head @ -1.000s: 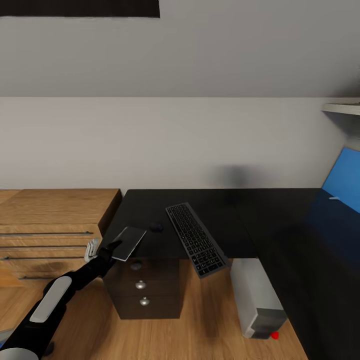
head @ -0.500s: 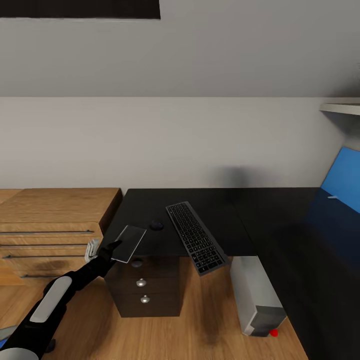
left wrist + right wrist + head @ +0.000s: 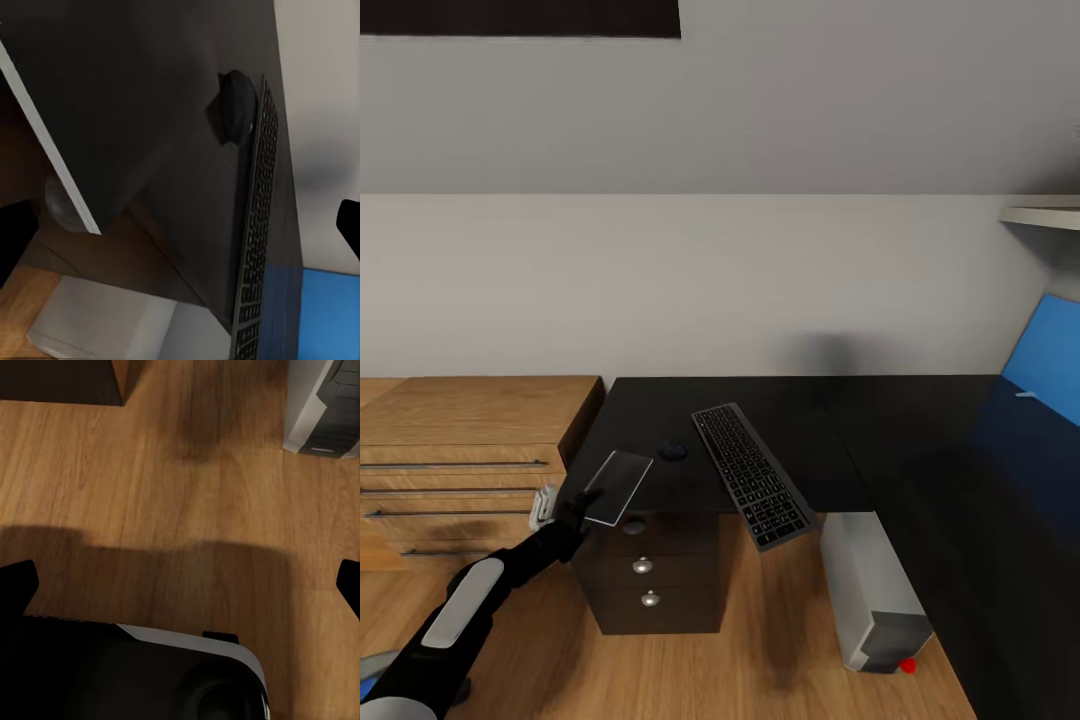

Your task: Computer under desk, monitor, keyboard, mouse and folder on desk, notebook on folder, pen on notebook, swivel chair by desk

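At the front left corner of the worktop (image 3: pixel 780 420), a thin grey slab, taken to be the notebook (image 3: pixel 618 482), is seen overhanging the edge. Its long axis is directed away from the left hand (image 3: pixel 573 512), towards the mouse (image 3: pixel 673 452). That hand is held spread just short of it and is clearly the nearer. The right hand (image 3: pixel 180 577), also spread, is pointed at the floor (image 3: pixel 187 480).
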`<state>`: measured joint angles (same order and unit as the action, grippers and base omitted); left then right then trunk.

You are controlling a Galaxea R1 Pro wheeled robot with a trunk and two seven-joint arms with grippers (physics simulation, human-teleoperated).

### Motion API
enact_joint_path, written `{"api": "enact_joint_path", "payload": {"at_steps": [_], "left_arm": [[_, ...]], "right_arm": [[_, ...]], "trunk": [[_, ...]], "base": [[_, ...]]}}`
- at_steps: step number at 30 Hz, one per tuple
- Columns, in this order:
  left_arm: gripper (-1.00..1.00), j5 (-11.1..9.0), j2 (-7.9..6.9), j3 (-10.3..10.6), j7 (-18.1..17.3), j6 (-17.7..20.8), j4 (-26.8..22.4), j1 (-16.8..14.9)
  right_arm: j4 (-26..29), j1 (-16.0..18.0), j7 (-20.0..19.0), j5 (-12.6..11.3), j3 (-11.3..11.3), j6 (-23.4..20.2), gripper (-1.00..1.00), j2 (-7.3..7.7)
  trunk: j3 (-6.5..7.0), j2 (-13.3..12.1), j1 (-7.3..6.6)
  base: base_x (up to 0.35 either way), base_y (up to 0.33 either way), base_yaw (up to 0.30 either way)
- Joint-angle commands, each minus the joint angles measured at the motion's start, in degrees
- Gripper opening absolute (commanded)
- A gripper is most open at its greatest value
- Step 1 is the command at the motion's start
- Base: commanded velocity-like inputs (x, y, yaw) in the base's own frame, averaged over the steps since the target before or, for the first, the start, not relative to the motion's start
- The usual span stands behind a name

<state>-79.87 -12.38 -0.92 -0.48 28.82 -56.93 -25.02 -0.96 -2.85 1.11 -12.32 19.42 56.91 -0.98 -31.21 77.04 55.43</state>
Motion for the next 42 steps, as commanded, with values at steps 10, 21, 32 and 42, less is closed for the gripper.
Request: {"api": "enact_joint_path", "payload": {"at_steps": [10,21,32,42], "left_arm": [[1.00,-0.09,0.01,0.02,-0.02,0.26,3.51,-0.03],[1.00,0.05,0.00,0.05,-0.10,0.19,6.34,-0.03],[1.00,0.14,0.07,0.28,-0.13,0.51,7.56,-0.03],[1.00,0.19,0.07,0.30,-0.14,0.54,7.64,-0.03]], "right_arm": [[-0.02,0.03,0.18,-0.71,0.25,0.28,1.00,0.01],[-0.01,0.04,0.20,-0.77,0.19,0.23,1.00,0.02],[0.00,0.03,0.20,-0.77,0.18,0.22,1.00,0.02],[0.00,0.03,0.20,-0.77,0.18,0.21,1.00,0.02]], "trunk": [[-0.04,0.03,0.00],[-0.04,0.03,0.00],[-0.04,0.03,0.00],[-0.04,0.03,0.00]], "base": [[0.000,0.000,0.000],[-0.009,0.000,0.000],[-0.211,0.000,0.000],[-0.063,0.000,0.000]]}}
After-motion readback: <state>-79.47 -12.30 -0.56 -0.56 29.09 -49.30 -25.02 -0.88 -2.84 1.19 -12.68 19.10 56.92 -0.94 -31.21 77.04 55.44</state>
